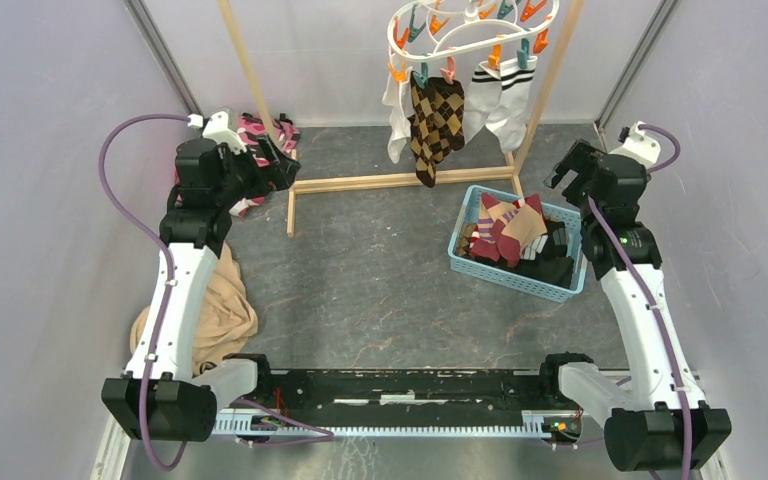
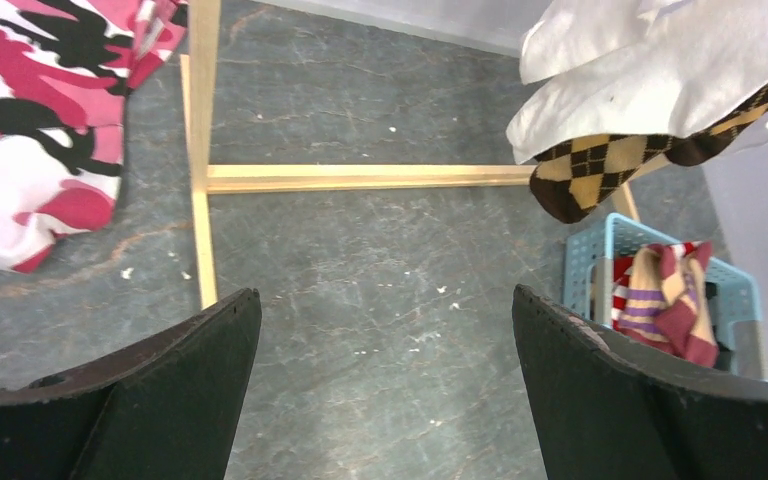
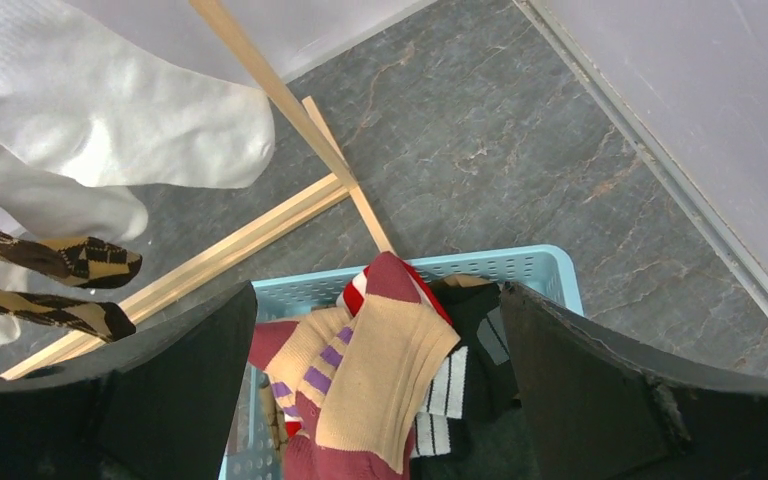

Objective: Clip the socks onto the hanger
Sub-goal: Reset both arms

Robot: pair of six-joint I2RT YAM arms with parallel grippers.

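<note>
2 grippers are spread wide, and neither holds anything. The left gripper (image 2: pixel 385 300) hovers over the bare grey table (image 2: pixel 380 400) near the foot of the wooden rack (image 2: pixel 360 177), its dark fingers (image 2: pixel 160 400) far apart. The pink camouflage cloth (image 2: pixel 30 150) lies to its left, up against the rack's upright post. The right gripper (image 3: pixel 378 290) hangs above the blue basket (image 3: pixel 520 262), its jaws just as wide, with the basket's contents directly under the gap.

The hanger (image 1: pixel 465 42), a white oval of plastic rings, hangs from the top of the rack at the far side of the table. Orange and teal clothespins (image 1: pixel 421 73) dangle from it. Clipped to them are a white sock (image 1: pixel 397 115), the brown argyle socks (image 1: pixel 435 120) and the striped socks (image 1: pixel 508 100), white with dark bands near the cuff. All hang side by side, touching one another. The argyle ones reach lowest, down to about the rack's bottom bar in the top view.

More socks sit unclipped in the basket, which stands just beside the rack's right foot. The maroon and tan socks (image 3: pixel 380 370) lie on top, with black and white socks (image 3: pixel 450 390) beside them.

A large tan garment (image 1: pixel 222 310) lies crumpled on the table beside the left arm.
</note>
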